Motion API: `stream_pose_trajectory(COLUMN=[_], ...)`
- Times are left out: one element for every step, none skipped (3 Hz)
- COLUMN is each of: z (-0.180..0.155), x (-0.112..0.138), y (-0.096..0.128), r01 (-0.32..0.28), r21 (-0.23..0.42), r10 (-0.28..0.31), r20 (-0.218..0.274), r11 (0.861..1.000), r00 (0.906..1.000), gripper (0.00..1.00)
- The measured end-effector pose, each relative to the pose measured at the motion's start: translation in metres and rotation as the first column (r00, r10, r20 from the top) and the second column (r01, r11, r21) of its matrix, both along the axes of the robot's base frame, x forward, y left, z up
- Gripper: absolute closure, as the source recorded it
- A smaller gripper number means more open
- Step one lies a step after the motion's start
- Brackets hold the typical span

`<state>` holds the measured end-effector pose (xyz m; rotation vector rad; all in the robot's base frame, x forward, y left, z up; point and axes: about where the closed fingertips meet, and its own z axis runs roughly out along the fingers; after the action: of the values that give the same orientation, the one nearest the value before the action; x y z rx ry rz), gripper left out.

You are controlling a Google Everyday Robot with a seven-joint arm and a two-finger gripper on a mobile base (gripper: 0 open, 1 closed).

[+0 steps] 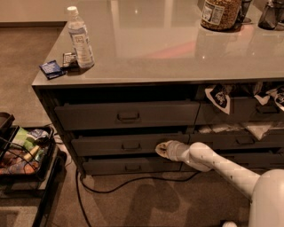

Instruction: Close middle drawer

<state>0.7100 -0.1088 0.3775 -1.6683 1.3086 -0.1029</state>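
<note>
The middle drawer (111,145) is a wide dark grey drawer in the left stack under the counter, with a small metal pull (132,146) at its centre. Its front stands about level with the drawer fronts above and below it. My gripper (161,149) is at the end of my white arm (213,165) and presses against the right part of the middle drawer's front, to the right of the pull. It holds nothing that I can see.
The taller top drawer (126,115) and the slimmer bottom drawer (128,166) flank it. A water bottle (80,37), a jar (220,13) and small packets (52,69) sit on the counter (168,53). A cart of snacks (24,150) stands left. A cable (133,181) lies on the floor.
</note>
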Motion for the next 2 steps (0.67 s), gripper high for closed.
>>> stream_pose_trajectory(z=[0.0, -0.001], x=[0.0, 0.0004], y=[0.0, 0.0045], r01=[0.0, -0.014], r21=[0.0, -0.001], r10=[0.0, 0.014], r20=[0.0, -0.004], r11=[1.0, 1.0], r00=[1.0, 0.9999], gripper=[0.35, 0.12])
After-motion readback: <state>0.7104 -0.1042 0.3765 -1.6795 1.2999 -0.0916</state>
